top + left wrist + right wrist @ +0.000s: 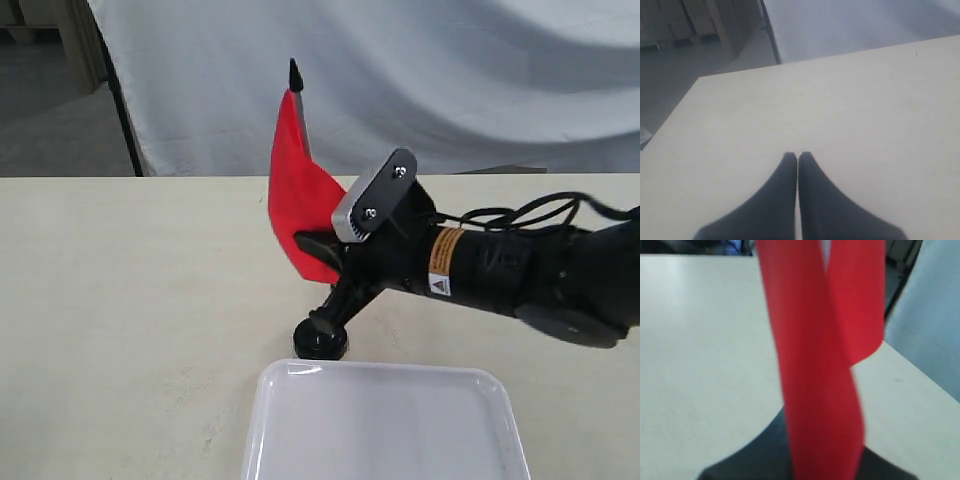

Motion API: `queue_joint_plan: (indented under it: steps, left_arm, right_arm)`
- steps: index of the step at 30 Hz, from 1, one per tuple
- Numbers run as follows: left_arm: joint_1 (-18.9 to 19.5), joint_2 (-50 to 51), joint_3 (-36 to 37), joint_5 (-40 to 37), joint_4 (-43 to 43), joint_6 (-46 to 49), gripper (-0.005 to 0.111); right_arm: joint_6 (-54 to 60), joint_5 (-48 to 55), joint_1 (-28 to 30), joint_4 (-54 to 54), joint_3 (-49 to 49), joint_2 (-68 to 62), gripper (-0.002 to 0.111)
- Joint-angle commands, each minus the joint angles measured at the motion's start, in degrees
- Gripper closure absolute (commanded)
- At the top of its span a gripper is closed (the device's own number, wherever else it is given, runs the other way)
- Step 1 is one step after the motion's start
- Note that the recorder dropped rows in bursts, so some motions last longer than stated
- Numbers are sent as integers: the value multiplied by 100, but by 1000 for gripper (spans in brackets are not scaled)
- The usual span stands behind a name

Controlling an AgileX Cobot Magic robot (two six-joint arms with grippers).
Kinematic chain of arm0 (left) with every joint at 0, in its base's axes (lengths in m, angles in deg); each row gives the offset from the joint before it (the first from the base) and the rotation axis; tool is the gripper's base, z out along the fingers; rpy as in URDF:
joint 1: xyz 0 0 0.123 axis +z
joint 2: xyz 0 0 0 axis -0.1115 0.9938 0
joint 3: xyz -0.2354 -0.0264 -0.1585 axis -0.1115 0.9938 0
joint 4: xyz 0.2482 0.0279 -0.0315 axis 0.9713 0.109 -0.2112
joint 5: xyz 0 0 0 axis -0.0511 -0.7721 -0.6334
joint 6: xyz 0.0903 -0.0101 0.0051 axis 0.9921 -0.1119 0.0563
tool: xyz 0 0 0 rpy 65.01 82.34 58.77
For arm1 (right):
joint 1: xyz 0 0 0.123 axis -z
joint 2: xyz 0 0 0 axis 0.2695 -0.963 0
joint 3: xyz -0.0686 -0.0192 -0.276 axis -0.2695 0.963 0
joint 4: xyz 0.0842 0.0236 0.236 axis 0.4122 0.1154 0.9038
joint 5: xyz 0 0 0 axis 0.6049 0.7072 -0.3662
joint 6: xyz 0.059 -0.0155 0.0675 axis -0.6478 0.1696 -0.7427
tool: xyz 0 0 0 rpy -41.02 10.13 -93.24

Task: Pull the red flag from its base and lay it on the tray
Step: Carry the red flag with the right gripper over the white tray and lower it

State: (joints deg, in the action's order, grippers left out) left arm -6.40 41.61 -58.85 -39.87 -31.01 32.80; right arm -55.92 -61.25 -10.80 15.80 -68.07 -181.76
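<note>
The red flag (298,205) leans to the left, its black pointed tip (295,73) uppermost. Its black lower end is above the small round black base (320,341) on the table. My right gripper (320,250) reaches in from the right and is shut on the flag, over the lower part of the red sheet. In the right wrist view the red sheet (815,365) fills the middle and covers the gap between the dark fingers (762,452). The white tray (300,378) lies just in front of the base. My left gripper (797,156) is shut on nothing, over bare table.
The beige table (130,300) runs wide on both sides. A grey-white cloth backdrop (450,80) hangs behind its far edge. My right arm (540,275) with its black cables stretches over the table's right half.
</note>
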Motion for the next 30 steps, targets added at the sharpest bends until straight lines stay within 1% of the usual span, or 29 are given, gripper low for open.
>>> queue_joint_plan:
  steps: [1, 3, 4, 6, 7, 9, 13, 14, 16, 18, 20, 25, 30]
  left_arm:
    - [8, -4, 9, -3, -19, -37, 105]
    - [8, -4, 9, -3, -19, -37, 105]
    - [8, -4, 9, -3, -19, -37, 105]
    - [8, -4, 9, -3, -19, -37, 105]
    - [8, -4, 9, -3, -19, -37, 105]
    - [8, -4, 9, -3, -19, -37, 105]
    - [8, -4, 9, -3, -19, -37, 105]
    - [8, -4, 9, -3, -19, -37, 105]
    - [8, -4, 9, -3, -19, -37, 105]
    - [8, -4, 9, -3, -19, -37, 105]
    - [8, -4, 9, -3, -19, -37, 105]
    - [8, -4, 9, -3, -19, -37, 105]
    - [8, -4, 9, -3, -19, -37, 105]
  right_arm:
    - [-112, 2372, -5, -271, 149, 1105, 109]
    - [10, 3386, -79, -351, 200, 1465, 109]
    - [103, 4052, -169, -366, 203, 1618, 109]
    - [246, 4862, -344, -356, 203, 1814, 109]
    - [387, 5407, -517, -356, 203, 1894, 109]
    - [539, 6165, -792, -356, 203, 1910, 109]
    - [700, 7480, -1528, -356, 203, 1784, 109]
    - [700, 7893, -1867, -356, 191, 1666, 109]
    - [700, 8356, -2292, -356, 191, 1445, 109]
    - [700, 8676, -2601, -356, 182, 1128, 109]
    - [674, 8920, -2741, -356, 67, 722, 109]
    - [530, 8931, -2800, -356, -451, -286, 109]
    - [511, 8919, -2910, -503, -489, -798, 109]
